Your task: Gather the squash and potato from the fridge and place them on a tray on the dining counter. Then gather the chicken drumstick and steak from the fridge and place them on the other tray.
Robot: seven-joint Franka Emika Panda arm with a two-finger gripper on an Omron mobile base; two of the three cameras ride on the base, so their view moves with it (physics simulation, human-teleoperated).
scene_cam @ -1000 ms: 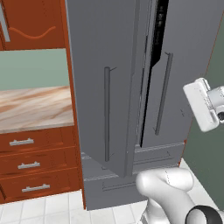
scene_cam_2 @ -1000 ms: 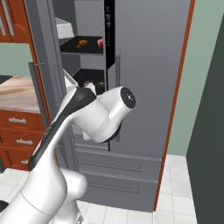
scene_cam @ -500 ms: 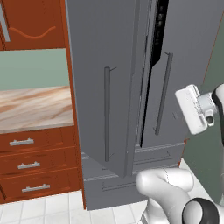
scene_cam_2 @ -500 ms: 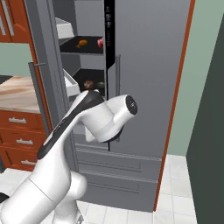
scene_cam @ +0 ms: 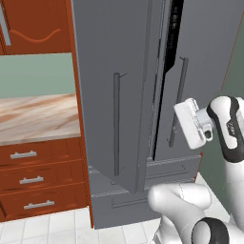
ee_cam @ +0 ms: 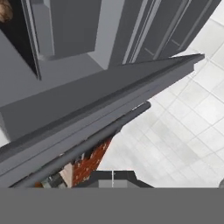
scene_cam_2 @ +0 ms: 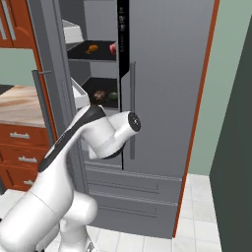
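A small mottled brown potato (scene_cam_2: 99,95) and dark green round squash (scene_cam_2: 113,96) are being shown on a black shelf of the tall grey steel fridge (scene_cam_2: 162,74), well apart from the closed, empty gripper (ee_cam: 112,176).

The grey steel fridge (scene_cam_2: 162,98) stands with its left door ajar. On its lower black shelf, the brown potato (scene_cam_2: 100,95) lies just beside the dark green squash (scene_cam_2: 113,96).

Glossy white rounded arm (scene_cam_2: 74,162) segments with dark joint bands and caps.

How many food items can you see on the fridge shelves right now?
4: two on the upper shelf, orange and red; potato and squash on the lower shelf. The door may hide others.
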